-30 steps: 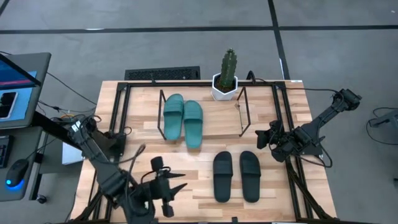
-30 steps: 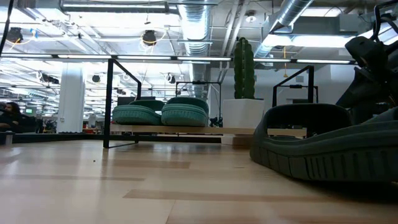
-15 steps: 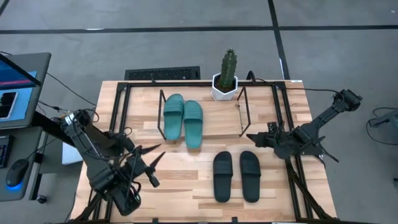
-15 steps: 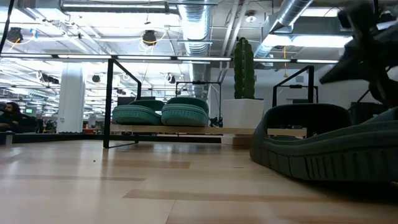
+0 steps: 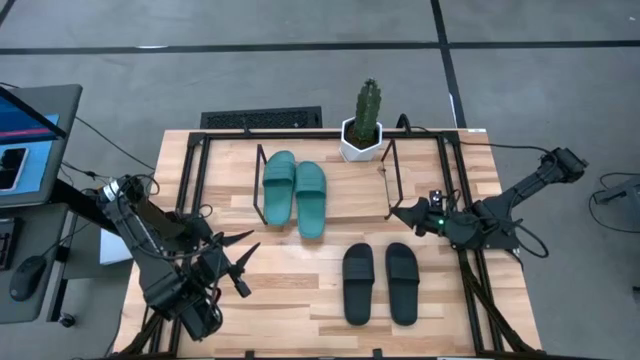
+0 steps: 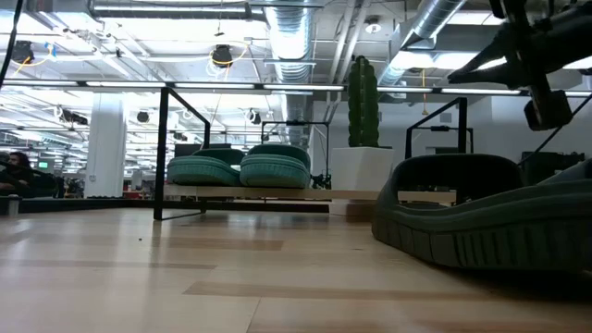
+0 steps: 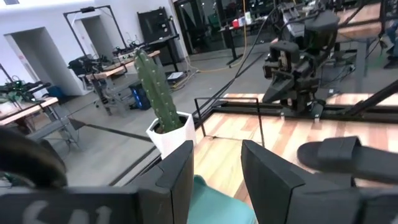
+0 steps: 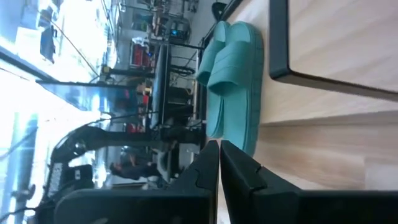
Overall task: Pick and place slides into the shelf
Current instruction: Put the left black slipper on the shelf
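Counter-side, teal slides (image 5: 295, 195) fill the shelf's left half; closed right claw (image 5: 404, 214) nears black slides (image 5: 381, 281), left claw (image 5: 240, 262) open.

This is a big robot lab or workshop. Shiny air pipes (image 6: 296, 37) and long lights hang from the open ceiling. Behind the cactus (image 7: 155, 93) stand more work tables (image 7: 118, 68) with black frames. A computer screen (image 5: 25, 120) sits beside the wooden table (image 5: 300, 270). The floor (image 5: 200, 60) is grey.
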`<control>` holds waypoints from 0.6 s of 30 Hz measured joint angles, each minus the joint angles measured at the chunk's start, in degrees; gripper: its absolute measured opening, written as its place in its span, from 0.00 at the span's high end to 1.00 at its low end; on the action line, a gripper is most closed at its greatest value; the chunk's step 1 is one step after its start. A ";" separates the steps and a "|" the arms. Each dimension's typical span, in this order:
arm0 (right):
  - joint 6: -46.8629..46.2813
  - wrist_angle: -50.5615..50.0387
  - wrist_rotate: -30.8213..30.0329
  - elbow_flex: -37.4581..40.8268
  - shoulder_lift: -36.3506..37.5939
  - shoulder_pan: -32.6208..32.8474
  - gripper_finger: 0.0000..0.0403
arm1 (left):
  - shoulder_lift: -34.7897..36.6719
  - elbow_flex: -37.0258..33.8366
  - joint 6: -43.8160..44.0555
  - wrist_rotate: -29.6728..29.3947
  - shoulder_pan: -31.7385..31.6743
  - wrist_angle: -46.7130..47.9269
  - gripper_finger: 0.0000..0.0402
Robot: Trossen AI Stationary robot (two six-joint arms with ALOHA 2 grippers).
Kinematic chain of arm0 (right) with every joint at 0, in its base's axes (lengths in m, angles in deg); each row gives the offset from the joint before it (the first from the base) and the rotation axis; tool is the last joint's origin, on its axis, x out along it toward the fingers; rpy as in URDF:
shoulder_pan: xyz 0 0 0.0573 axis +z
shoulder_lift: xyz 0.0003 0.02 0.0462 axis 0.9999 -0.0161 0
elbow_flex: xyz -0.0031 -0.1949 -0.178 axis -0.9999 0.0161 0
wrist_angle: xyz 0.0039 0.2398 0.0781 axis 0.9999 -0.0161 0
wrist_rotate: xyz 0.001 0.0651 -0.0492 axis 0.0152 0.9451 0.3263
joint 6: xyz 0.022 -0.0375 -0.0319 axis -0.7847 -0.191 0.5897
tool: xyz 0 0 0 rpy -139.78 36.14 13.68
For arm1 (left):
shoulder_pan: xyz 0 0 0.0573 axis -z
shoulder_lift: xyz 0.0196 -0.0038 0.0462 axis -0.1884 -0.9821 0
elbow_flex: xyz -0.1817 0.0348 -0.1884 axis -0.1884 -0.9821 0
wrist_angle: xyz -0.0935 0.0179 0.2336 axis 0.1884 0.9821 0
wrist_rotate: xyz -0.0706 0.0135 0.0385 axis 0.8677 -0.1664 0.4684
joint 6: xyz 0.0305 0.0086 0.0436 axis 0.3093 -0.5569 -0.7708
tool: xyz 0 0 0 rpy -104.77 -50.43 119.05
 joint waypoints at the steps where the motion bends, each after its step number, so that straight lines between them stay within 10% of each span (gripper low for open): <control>1: -0.23 -0.09 -0.01 0.00 0.00 -0.01 0.98 | 0.00 0.00 0.00 0.02 0.00 0.74 0.69; 10: 6.24 2.27 2.36 0.04 -0.02 -1.49 0.98 | 0.02 0.00 -3.59 1.07 -2.00 1.14 0.69; 18: 85.34 45.41 19.87 -3.60 0.04 2.36 0.98 | 0.22 0.00 -4.07 1.34 -3.32 1.13 0.69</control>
